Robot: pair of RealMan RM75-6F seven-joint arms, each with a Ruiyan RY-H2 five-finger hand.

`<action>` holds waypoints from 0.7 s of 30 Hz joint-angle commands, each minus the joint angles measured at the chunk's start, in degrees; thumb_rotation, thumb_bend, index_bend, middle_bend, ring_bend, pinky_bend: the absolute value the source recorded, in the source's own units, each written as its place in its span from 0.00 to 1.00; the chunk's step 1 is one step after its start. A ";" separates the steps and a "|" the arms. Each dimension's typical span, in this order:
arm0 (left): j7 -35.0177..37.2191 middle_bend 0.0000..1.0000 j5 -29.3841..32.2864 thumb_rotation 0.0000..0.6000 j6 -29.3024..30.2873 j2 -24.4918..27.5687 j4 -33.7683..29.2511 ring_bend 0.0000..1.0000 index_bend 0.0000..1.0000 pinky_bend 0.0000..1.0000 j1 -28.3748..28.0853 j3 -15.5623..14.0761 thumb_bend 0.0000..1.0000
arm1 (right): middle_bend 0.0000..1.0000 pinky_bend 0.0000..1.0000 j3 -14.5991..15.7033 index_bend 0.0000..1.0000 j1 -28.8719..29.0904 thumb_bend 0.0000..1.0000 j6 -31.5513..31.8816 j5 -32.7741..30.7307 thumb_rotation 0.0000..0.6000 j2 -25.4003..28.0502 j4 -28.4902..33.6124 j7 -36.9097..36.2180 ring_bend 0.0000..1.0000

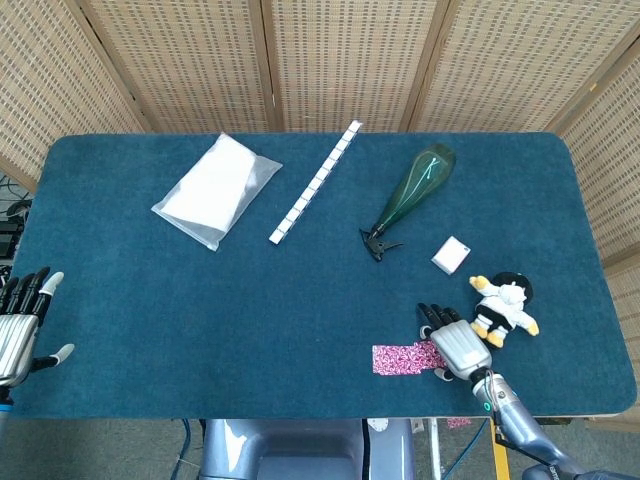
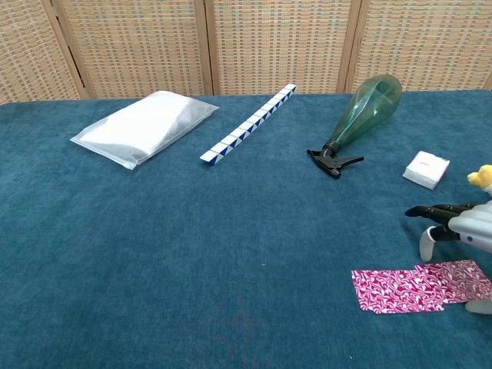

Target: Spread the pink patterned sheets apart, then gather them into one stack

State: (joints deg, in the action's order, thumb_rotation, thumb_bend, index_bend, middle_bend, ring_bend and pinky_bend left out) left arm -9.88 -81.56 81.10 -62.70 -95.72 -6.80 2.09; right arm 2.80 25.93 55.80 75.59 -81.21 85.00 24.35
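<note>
Pink patterned sheets (image 2: 419,286) lie overlapped, barely fanned, under the spread, empty right hand (image 1: 455,345); spreading and gathering remain.
</note>
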 commanded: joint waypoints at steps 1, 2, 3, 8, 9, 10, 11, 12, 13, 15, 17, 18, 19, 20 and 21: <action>0.00 0.00 -0.02 1.00 0.03 -0.01 0.01 0.00 0.00 0.00 0.01 0.00 0.02 | 0.00 0.12 0.03 0.53 -0.17 0.36 0.47 0.67 1.00 -0.15 -0.49 -0.75 0.00; -0.01 0.00 -0.02 1.00 0.05 -0.02 0.03 0.00 0.00 0.00 0.02 0.00 0.02 | 0.00 0.12 0.04 0.54 -0.22 0.36 0.56 0.85 1.00 -0.21 -0.69 -1.03 0.00; -0.01 0.00 -0.03 1.00 0.06 -0.03 0.04 0.00 0.00 0.00 0.03 -0.01 0.02 | 0.00 0.12 0.04 0.55 -0.24 0.36 0.59 0.98 1.00 -0.26 -0.90 -1.27 0.00; -0.09 0.00 0.00 1.00 0.07 -0.05 0.01 0.00 0.00 0.00 0.03 0.01 0.02 | 0.00 0.12 -0.06 0.56 -0.26 0.38 0.31 1.03 1.00 -0.42 -1.93 -2.00 0.00; -0.11 0.00 0.01 1.00 0.07 -0.05 0.00 0.00 0.00 0.00 0.03 0.01 0.02 | 0.00 0.12 -0.08 0.56 -0.26 0.39 0.27 1.02 1.00 -0.44 -2.05 -2.06 0.00; -0.12 0.00 0.02 1.00 0.07 -0.06 0.01 0.00 0.00 0.00 0.02 0.01 0.02 | 0.00 0.12 -0.09 0.56 -0.28 0.39 0.25 1.02 1.00 -0.45 -2.15 -2.16 0.00; -0.12 0.00 0.03 1.00 0.07 -0.07 0.02 0.00 0.00 0.00 0.02 0.02 0.02 | 0.00 0.12 -0.10 0.57 -0.31 0.39 0.26 1.08 1.00 -0.45 -2.24 -2.35 0.00; -0.14 0.00 0.03 1.00 0.07 -0.08 0.02 0.00 0.00 0.00 0.02 0.03 0.02 | 0.00 0.12 -0.09 0.57 -0.33 0.40 0.26 1.15 1.00 -0.45 -2.30 -2.48 0.00; -0.15 0.00 0.04 1.00 0.09 -0.07 0.01 0.00 0.00 0.00 0.02 0.03 0.02 | 0.00 0.12 -0.07 0.57 -0.39 0.40 0.35 1.33 1.00 -0.44 -2.36 -2.74 0.00; -0.15 0.00 0.04 1.00 0.10 -0.09 0.01 0.00 0.00 0.00 0.02 0.04 0.02 | 0.00 0.12 -0.04 0.58 -0.47 0.42 0.56 1.66 1.00 -0.40 -2.40 -3.11 0.00; -0.17 0.00 0.04 1.00 0.10 -0.10 0.00 0.00 0.00 0.00 0.02 0.05 0.02 | 0.00 0.12 -0.01 0.58 -0.53 0.45 0.70 1.94 1.00 -0.35 -2.39 -3.39 0.00; -0.17 0.00 0.04 1.00 0.11 -0.10 0.01 0.00 0.00 0.00 0.03 0.04 0.02 | 0.00 0.12 0.01 0.59 -0.57 0.46 0.81 2.12 1.00 -0.31 -2.36 -3.56 0.00; -0.15 0.00 0.03 1.00 0.12 -0.10 0.02 0.00 0.00 0.00 0.04 0.03 0.02 | 0.00 0.12 0.03 0.59 -0.60 0.46 0.90 2.29 1.00 -0.27 -2.37 -3.66 0.00; -0.14 0.00 0.02 1.00 0.12 -0.10 0.03 0.00 0.00 0.00 0.04 0.03 0.02 | 0.00 0.12 0.06 0.59 -0.62 0.47 0.95 2.38 1.00 -0.25 -2.38 -3.70 0.00; -0.14 0.00 0.02 1.00 0.12 -0.10 0.03 0.00 0.00 0.00 0.03 0.04 0.02 | 0.00 0.12 0.11 0.59 -0.63 0.47 0.95 2.49 1.00 -0.22 -2.41 -3.65 0.00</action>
State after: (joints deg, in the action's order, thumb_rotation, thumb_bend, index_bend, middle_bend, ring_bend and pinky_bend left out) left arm -10.02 -81.54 81.22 -62.81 -95.69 -6.76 2.13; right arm 2.90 25.31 56.74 78.08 -81.45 82.59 20.69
